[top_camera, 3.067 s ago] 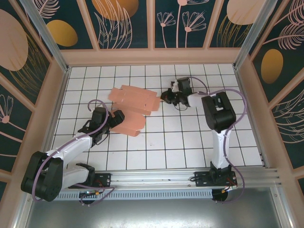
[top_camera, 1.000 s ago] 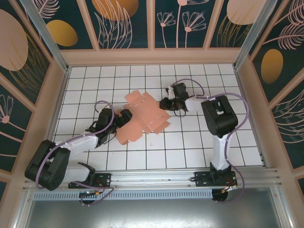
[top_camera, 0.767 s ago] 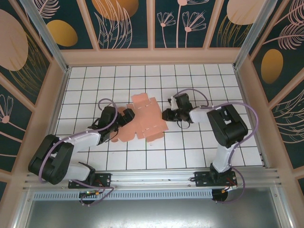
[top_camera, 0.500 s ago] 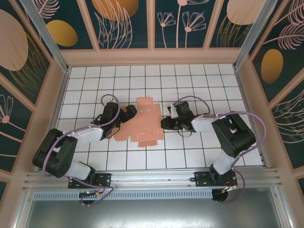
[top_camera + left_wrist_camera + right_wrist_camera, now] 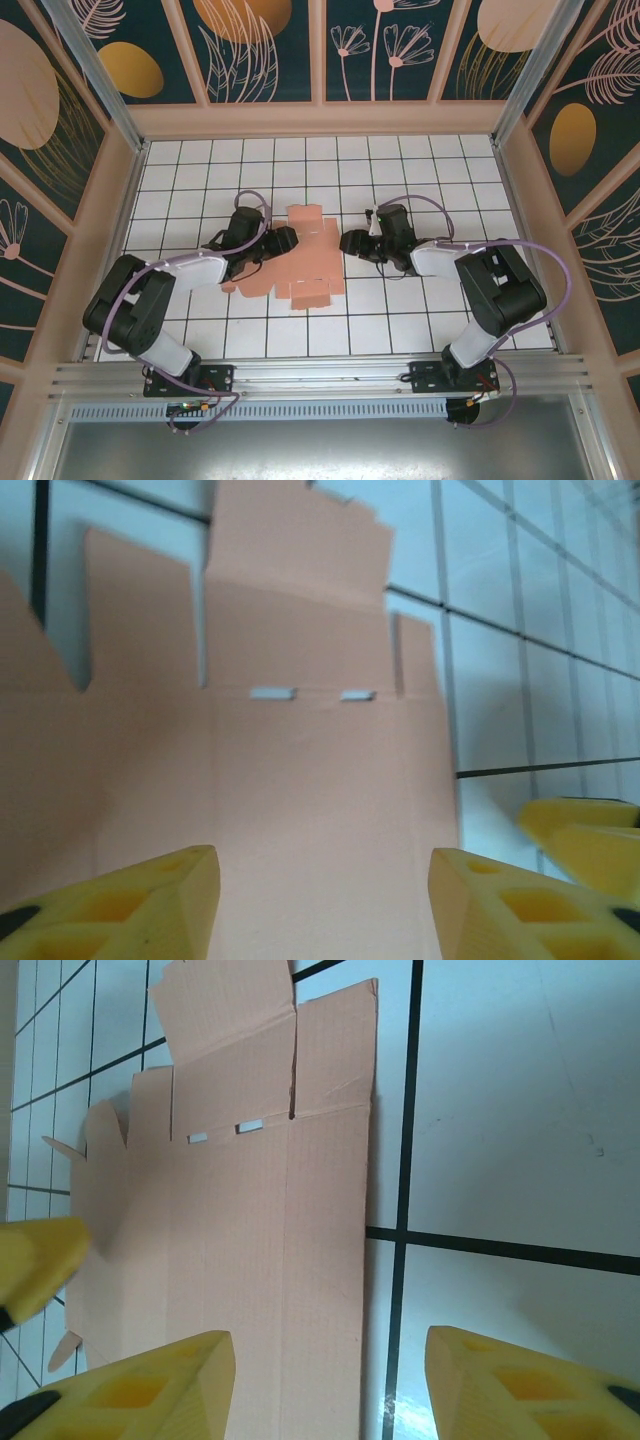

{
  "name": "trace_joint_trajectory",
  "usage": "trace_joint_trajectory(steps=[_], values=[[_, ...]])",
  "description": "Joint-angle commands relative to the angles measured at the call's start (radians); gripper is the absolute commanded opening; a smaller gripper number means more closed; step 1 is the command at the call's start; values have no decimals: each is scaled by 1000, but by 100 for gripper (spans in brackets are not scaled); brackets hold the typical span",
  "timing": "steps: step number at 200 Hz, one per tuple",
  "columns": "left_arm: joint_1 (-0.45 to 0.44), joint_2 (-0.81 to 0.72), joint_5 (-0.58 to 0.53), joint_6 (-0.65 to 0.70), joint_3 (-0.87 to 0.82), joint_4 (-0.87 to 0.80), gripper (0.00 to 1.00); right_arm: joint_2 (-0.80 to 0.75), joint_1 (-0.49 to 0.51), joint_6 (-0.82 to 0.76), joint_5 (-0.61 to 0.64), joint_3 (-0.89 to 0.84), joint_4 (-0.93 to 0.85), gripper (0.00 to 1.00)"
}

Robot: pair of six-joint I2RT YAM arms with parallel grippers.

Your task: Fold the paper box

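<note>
From above, the left tool (image 5: 285, 242) covers the side of the paper box (image 5: 308, 262) that faces the table's (image 5: 420, 310) left edge, so I can't tell whether it touches the card or hangs over it. Slots and tabs are too small to read there. On the left wrist camera the whole sheet is blurred. It runs off the left and bottom edges, and its far flap is cut at the top. A finger (image 5: 585, 830) of the right tool (image 5: 351, 243) is clipped by the right edge. On the right wrist camera the sheet passes behind a finger (image 5: 150, 1380) and out of the bottom edge.
</note>
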Motion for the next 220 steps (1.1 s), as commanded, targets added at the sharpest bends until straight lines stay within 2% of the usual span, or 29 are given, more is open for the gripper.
trace_joint_trajectory(steps=[1,23,44,66,95,135,167,186,191,199,220], values=[[-1,64,4,36,-14,-50,53,12,-7,55,-25,-9,44,54],[-1,97,13,14,-40,-21,46,18,-7,78,-65,-15,61,55],[-1,90,-3,9,-60,-15,44,32,-8,96,-104,-21,85,55],[-1,93,-8,5,-74,-13,44,53,-8,119,-132,-25,122,55],[-1,93,-7,-6,-90,9,44,97,-2,127,-173,-2,146,48],[-1,90,-5,-19,-100,29,44,122,13,129,-182,20,153,34],[-1,91,1,-27,-102,45,47,128,19,122,-184,28,151,19],[-1,86,1,-30,-103,54,47,123,20,113,-170,32,138,4],[-1,83,-1,-29,-106,58,48,120,22,106,-160,36,127,0],[-1,74,-4,-29,-108,66,51,118,24,93,-140,45,102,0],[-1,17,-20,-37,-119,107,71,106,27,20,-49,85,-25,0]])
